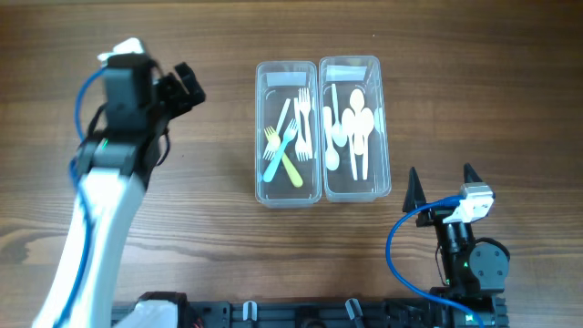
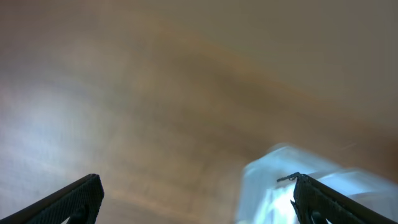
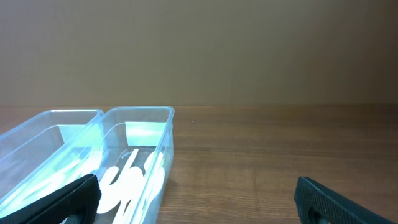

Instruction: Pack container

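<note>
A brown wood-grain tabletop (image 1: pixel 455 109) fills the overhead view, with two clear plastic containers set side by side, walls touching, near its middle. The fork container (image 1: pixel 270 187), on the robot's left, holds several white forks (image 1: pixel 303 114), a yellow fork (image 1: pixel 284 162) and a blue fork (image 1: pixel 276 146), lying crossed over each other. The spoon container (image 1: pixel 379 187) beside it holds a cluster of white spoons (image 1: pixel 355 128) lying lengthwise. Each box is a rounded rectangle with a pale rectangular patch at its far end; any writing there is too small to tell. The left end effector (image 1: pixel 185 87) hangs over bare wood well to the left of the boxes, its black fingers spread and holding nothing; its wrist view is blurred, showing only wood and a pale blue smear at lower right. The right end effector (image 1: pixel 441 173) sits near the spoon container's near corner, fingers spread wide and empty.
</note>
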Motion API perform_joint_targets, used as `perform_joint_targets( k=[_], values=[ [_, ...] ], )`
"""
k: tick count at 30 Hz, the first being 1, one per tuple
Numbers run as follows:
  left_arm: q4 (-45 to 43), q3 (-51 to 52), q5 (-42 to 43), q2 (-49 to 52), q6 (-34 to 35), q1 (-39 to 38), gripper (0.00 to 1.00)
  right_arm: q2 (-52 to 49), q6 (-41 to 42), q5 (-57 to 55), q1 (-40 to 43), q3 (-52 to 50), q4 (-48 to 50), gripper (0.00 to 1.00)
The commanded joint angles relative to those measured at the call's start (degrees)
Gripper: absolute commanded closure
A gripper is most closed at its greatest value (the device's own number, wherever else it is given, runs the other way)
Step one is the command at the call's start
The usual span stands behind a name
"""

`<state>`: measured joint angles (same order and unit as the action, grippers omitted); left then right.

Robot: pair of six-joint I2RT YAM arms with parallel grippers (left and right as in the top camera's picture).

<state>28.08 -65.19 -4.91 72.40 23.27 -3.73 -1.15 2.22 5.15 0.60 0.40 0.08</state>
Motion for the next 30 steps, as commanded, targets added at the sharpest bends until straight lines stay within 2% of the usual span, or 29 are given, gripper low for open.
perform_joint_targets(
  k=[1,6,11,14,20,23,30],
  values=[
    [-0.2,-0.1,-1.0,-13.6,0.5,0.3,0.00,0.9,-0.7,0.9,0.2,-0.1,0.4,0.00],
    [0.0,-0.1,-3.6,-28.1,-1.0,0.3,0.00,0.9,-0.7,0.9,0.2,-0.1,0.4,0.00],
    [1.0,-0.1,-3.8,-38.1,-1.0,0.3,0.00,0.9,-0.7,0.9,0.2,-0.1,0.4,0.00],
    [5.6,-0.1,-4.9,-42.0,-1.0,0.3,0.00,0.9,-0.7,0.9,0.2,-0.1,0.4,0.00],
    [20.8,0.0,-7.0,-47.7,-1.0,0.8,0.00,0.9,-0.7,0.9,0.2,-0.1,0.4,0.00],
    [24.9,1.0,-6.9,-50.5,-0.9,1.7,0.00,0.9,-0.7,0.9,0.2,-0.1,0.4,0.00],
    [23.6,10.4,-6.9,-59.0,-0.9,3.0,0.00,0.9,-0.7,0.9,0.2,-0.1,0.4,0.00]
  ],
)
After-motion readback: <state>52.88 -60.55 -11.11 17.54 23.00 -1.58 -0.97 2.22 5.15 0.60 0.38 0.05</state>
